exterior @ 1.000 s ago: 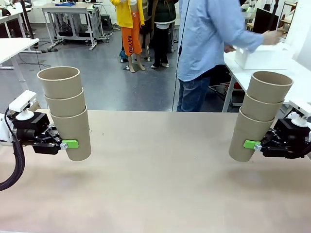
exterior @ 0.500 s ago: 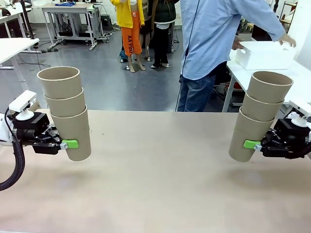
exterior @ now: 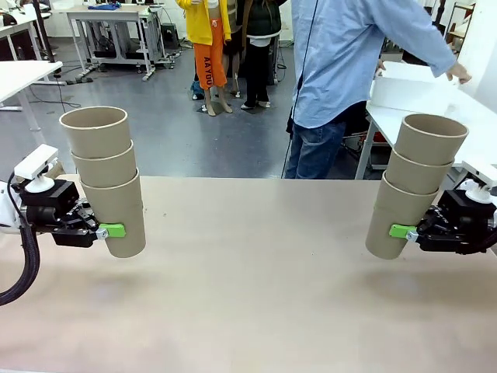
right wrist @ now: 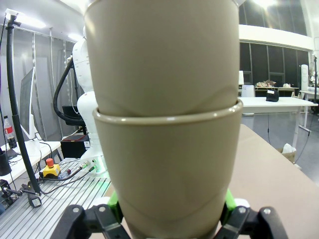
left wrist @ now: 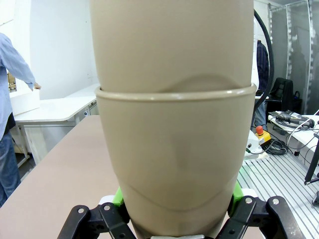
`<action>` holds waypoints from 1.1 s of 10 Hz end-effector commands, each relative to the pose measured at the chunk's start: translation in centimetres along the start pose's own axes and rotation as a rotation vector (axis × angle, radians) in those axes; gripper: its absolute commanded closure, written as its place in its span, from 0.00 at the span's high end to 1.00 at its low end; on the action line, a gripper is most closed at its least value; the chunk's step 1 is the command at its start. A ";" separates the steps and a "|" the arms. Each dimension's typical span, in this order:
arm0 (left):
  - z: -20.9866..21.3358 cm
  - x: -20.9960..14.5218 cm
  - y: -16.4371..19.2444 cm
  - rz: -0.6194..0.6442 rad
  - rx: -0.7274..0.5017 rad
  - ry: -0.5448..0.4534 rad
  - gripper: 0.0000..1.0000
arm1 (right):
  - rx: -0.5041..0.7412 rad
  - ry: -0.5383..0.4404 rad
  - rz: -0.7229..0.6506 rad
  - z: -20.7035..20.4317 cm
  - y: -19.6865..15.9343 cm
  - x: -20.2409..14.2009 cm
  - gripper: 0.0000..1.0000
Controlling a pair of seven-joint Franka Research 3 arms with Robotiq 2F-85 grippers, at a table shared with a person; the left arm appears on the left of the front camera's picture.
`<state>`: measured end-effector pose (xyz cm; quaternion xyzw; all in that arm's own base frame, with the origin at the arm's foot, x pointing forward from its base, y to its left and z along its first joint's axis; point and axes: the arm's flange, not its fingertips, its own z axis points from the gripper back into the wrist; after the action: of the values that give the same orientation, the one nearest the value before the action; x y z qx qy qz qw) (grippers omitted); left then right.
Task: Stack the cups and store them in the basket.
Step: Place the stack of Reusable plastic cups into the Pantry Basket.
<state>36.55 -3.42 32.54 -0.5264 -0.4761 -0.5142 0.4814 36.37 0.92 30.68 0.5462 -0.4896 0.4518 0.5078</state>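
Observation:
Two stacks of three nested tan cups are held upright above the table. My left gripper (exterior: 109, 231) is shut on the bottom cup of the left stack (exterior: 109, 179), which looms close in the left wrist view (left wrist: 174, 129). My right gripper (exterior: 397, 231) is shut on the bottom cup of the right stack (exterior: 415, 183), seen close in the right wrist view (right wrist: 167, 124). The white basket (exterior: 415, 89) rests on a side table at the far right, with a person's hands on it.
The beige table (exterior: 256, 287) stretches between the two stacks. A person in a light blue shirt (exterior: 349, 62) stands at the far side, turned toward the side table (exterior: 466, 116). Other tables and people stand farther back.
Both arms and their cup stacks have stayed still. The person has turned right and put both hands on the white basket on the side table, shifting it a little.

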 end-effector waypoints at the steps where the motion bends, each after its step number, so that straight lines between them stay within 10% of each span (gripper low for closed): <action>1: 0.0 0.5 -0.1 -0.002 -0.002 -0.008 0.84 | 0.004 -0.003 0.003 0.0 0.1 0.6 0.85; 11: 0.0 0.5 -0.1 -0.002 -0.002 -0.008 0.84 | 0.004 -0.003 0.003 0.0 0.1 0.6 0.85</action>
<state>36.55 -3.42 32.54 -0.5264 -0.4761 -0.5142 0.4814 36.37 0.92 30.68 0.5462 -0.4896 0.4518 0.5078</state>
